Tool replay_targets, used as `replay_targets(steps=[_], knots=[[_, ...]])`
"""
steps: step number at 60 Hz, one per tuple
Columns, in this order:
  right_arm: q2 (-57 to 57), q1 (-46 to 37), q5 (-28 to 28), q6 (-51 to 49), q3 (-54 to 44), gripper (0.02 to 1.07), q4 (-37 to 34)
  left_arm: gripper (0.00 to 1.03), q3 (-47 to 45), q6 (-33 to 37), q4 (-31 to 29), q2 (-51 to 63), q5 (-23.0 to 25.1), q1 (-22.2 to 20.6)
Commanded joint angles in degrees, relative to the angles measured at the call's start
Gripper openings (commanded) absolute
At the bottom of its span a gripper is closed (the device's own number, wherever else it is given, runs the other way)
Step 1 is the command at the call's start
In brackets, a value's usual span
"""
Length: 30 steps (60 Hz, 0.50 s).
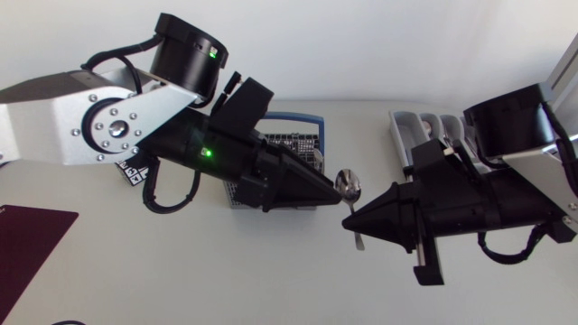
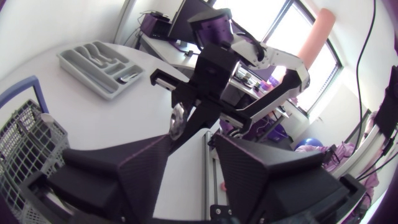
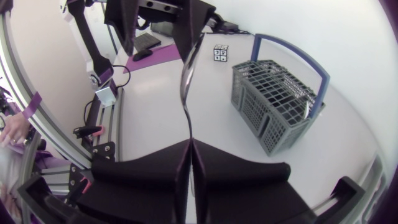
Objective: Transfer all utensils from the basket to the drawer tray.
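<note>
Matte black and pressed together, the fingers of the right gripper (image 3: 189, 144) are clamped on the handle of a steel spoon (image 1: 349, 187), one finger on each side of it and no gap between their tips. The left gripper (image 2: 193, 142) is spread apart, and its two broad fingers (image 2: 130, 171) leave a clear gap. The spoon's bowl sits just ahead of that gap, close against the tip of one finger. Whether metal and finger actually touch cannot be told. In the head view the two grippers meet tip to tip over the white table (image 1: 226, 271), the left one reaching in from the basket side and the right one from the tray side. The spoon is held there, between the grey wire basket (image 1: 291, 137) with its blue handle and the pale grey tray (image 1: 398, 126), and lies in neither. From above, its long axis runs across the right gripper's tips. The bowl is on the far side, next to the left gripper's tips, and the end of the handle sticks out on the near side. From the right wrist the spoon rises straight out from between the closed fingers, bowl end farthest from them and up by the other gripper. A small black-and-white marker cube (image 1: 134, 173) sits beside the basket, and a dark maroon mat (image 1: 32, 239) lies well apart at the left edge of the table.
</note>
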Motion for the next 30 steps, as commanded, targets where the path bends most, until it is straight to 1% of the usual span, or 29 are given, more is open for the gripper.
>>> replay_targets(steps=[1,4,7,11,16,19,21,23,26,30], knots=[[-0.2,-3.1,0.5,-2.8,0.3,0.08,-1.6,0.72,0.7,-0.8,0.7,-1.3,-0.8,1.2],[0.2,-5.1,0.5,-4.5,0.3,0.08,-2.7,0.73,0.6,-1.7,1.9,-1.5,-1.6,1.8],[0.4,-7.3,0.9,-6.6,0.0,0.08,-3.6,0.73,0.5,-3.9,4.3,-1.5,-3.3,2.8],[1.0,-9.6,2.0,-8.6,-0.5,0.08,-3.8,0.75,0.3,-6.9,7.3,-1.6,-3.8,4.2],[1.1,-12.3,4.1,-11.8,-1.3,0.08,-3.7,0.75,0.3,-10.5,10.9,-1.1,-7.8,5.0],[1.4,-14.3,4.9,-13.1,-1.6,0.08,-3.2,0.75,0.2,-10.7,11.5,-1.0,-9.6,5.0],[1.7,-15.9,6.6,-14.7,-2.1,0.08,-2.3,0.75,0.6,-11.1,11.7,-0.3,-12.4,4.8],[1.8,-16.9,8.1,-15.9,-2.6,0.08,-1.2,0.75,0.7,-11.3,11.9,-0.1,-13.7,4.7],[2.7,-19.7,8.9,-17.9,-2.9,0.08,-0.1,0.75,0.4,-11.2,12.3,0.2,-15.0,4.3],[4.4,-23.8,11.5,-22.0,-3.8,0.08,2.4,0.75,0.6,-10.9,12.5,1.0,-18.7,3.4]])
